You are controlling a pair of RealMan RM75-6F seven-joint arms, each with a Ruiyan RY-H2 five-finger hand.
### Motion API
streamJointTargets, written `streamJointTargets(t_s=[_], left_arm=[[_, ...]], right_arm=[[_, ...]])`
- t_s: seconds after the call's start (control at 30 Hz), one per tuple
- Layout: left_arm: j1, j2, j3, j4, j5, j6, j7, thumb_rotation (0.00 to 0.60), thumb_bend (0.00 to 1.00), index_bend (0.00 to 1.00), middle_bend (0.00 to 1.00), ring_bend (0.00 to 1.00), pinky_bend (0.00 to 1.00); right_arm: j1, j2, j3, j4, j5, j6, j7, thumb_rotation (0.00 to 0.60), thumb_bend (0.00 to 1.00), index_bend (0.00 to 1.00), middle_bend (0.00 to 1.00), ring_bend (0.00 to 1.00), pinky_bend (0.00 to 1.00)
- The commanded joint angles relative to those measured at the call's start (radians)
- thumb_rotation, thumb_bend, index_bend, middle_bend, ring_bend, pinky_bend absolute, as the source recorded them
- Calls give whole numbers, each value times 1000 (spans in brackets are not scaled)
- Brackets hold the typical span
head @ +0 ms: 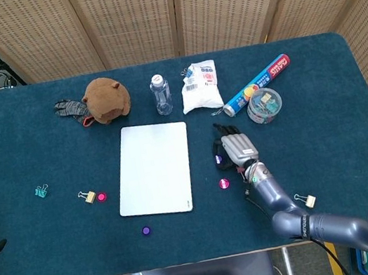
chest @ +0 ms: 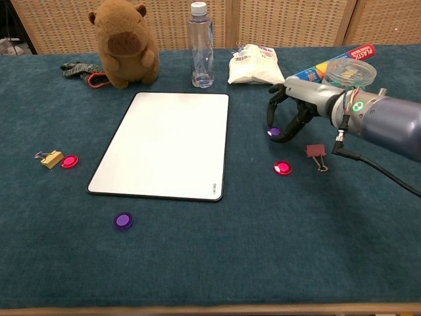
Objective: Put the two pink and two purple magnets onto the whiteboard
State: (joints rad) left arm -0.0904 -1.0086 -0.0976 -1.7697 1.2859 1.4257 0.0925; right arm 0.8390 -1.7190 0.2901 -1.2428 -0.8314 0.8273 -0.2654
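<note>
The right hand (chest: 289,113) is curled down over a purple magnet (chest: 274,132) on the table (chest: 217,263), just right of the whiteboard (chest: 164,145) — its fingertips (chest: 271,122) close around the disc in a pinch. Whether the magnet is lifted clear of the cloth cannot be told from either view. The left hand is just in view at the left edge.

None of the four pieces is on the board. A pink magnet (chest: 283,168) lies just in front of the hand, beside a dark red binder clip (chest: 316,153). The second purple magnet (chest: 123,220) sits off the board's front left corner, and the other pink magnet (chest: 69,160) lies toward the table's left edge, touching a yellow binder clip (chest: 50,158).

To do this step well, I judge the pinch should be firm on the disc's rim before lifting — a flat magnet on cloth slips easily. Carry it low and leftward across the board's right edge, and set it flat well inside the frame, leaving room for three more.
</note>
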Motion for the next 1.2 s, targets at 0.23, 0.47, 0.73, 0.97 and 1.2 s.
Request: streamJointTargets(t_s=[0.23,0.47,0.73,0.97,1.2], left_arm=[[1,7,4,-2,9,-3,-11,600,85,0,0,0,0],[-1,7,10,-2,16,-11,-10,600,84,0,0,0,0],[0,10,17,-6,27,-13,-16,600,85,0,0,0,0],[-1,17,23,-5,34,-20,-19,600,84,0,0,0,0],[0,18,23,-5,37,-16,-20,600,84,0,0,0,0]], right_arm=[[33,-11,18,-94,-39,5,11,600,476,564,0,0,0],[97,-74,23,-140,10,4,-56,600,478,564,0,0,0],[147,-144,20,-134,43,30,-121,600,480,564,0,0,0],[153,-168,-4,-117,59,42,-151,600,481,488,0,0,0],[147,-141,-16,-157,67,54,-174,600,282,329,0,0,0]])
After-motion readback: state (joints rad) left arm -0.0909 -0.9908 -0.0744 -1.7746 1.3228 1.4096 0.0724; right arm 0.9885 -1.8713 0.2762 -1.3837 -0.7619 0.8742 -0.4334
